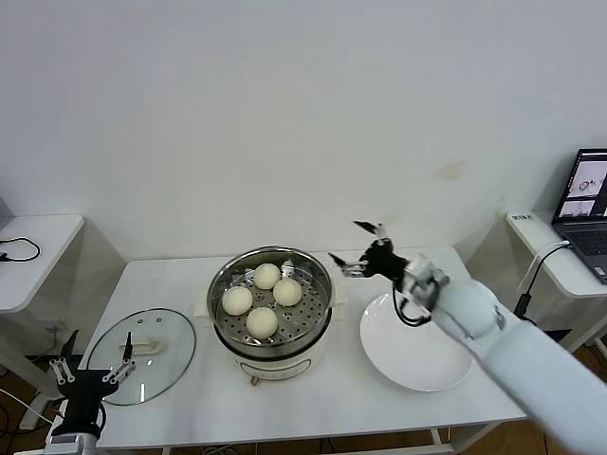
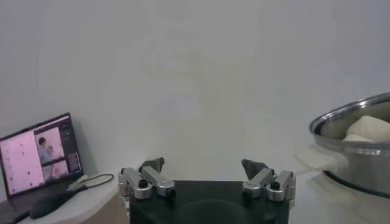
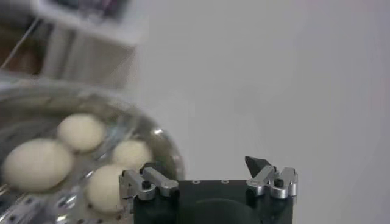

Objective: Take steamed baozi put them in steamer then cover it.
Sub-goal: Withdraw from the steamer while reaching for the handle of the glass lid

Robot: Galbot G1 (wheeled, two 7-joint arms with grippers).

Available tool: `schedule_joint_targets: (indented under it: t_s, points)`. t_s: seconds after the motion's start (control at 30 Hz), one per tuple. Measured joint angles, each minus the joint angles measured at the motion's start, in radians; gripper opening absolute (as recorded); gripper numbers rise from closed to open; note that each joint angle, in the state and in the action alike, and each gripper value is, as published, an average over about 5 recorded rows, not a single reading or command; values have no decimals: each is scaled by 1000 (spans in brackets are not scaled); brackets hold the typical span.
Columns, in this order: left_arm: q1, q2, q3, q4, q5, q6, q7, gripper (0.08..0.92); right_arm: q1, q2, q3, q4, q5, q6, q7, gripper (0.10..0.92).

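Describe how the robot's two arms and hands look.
The right arm has smooth white shells, a silver wrist joint and a looping black cable. The right hand is black with thin pointed fingers on silver links. The left hand matches it: black body, silver hinge links with black screws, dark fingertips.

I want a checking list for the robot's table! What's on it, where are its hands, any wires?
Surface: white table, looks clean.
Job's things: four steamed baozi sit in the steamer; glass lid lies on the table to its left, not on yet.
Clutter: empty white plate right of the steamer.
End effectors: right end effector open, holding nothing, beside the steamer's right rim; left end effector open, held well above the table by the lid.
Cables: black cable on the left side table; another by the laptop.
Surroundings: plain white wall.
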Motion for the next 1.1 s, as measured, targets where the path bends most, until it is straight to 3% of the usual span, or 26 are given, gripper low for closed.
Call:
schedule_joint_targets:
  t_s: [0.47,0.83,1.1]
  points:
    - [-76,119,-41,204,513,-82,-56,823,-603,295,678,70,-45,165,-53,823]
    - [-150,203,-14,433,964,-118,-88,823,-819,474,846,120,-90,216,-39,823]
    - [-194,222,13,504,1100,-132,-87,823,-880,549,894,134,-110,228,-29,823]
